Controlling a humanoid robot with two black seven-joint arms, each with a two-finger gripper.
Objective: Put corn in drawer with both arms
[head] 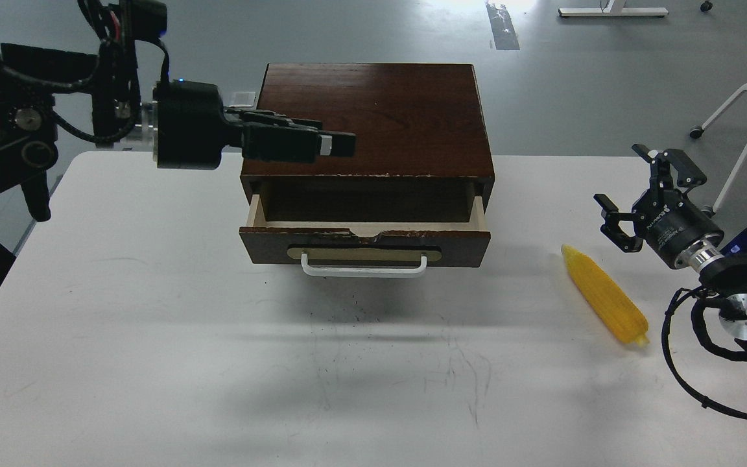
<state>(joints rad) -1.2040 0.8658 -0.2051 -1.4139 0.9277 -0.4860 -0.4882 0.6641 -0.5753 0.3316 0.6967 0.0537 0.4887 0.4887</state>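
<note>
Head view: the corn (605,295) lies flat on the white desk (153,337), right of the dark brown wooden box (373,117) and well apart from it. Its long axis runs diagonally, with the tapered tip pointing far and left, toward the box's near right corner, and the blunt butt end pointing near and right, toward the desk's right edge.

The drawer (365,243) stands pulled out toward the near side, showing pale wood walls and a shadowed inside. Its dark front carries a brass-coloured oval plate with a white bar handle (364,267) below it.

The left end effector (338,144) hangs over the box's near left top corner, above the open drawer's left part, reaching rightward. Its fingers lie together in line, so it looks closed and holds nothing.

The right end effector (636,194) hovers just right of the corn's tip, above the desk's right edge, not touching the cob. Its two black fingers are spread apart, one far and one near, and nothing sits between them
</note>
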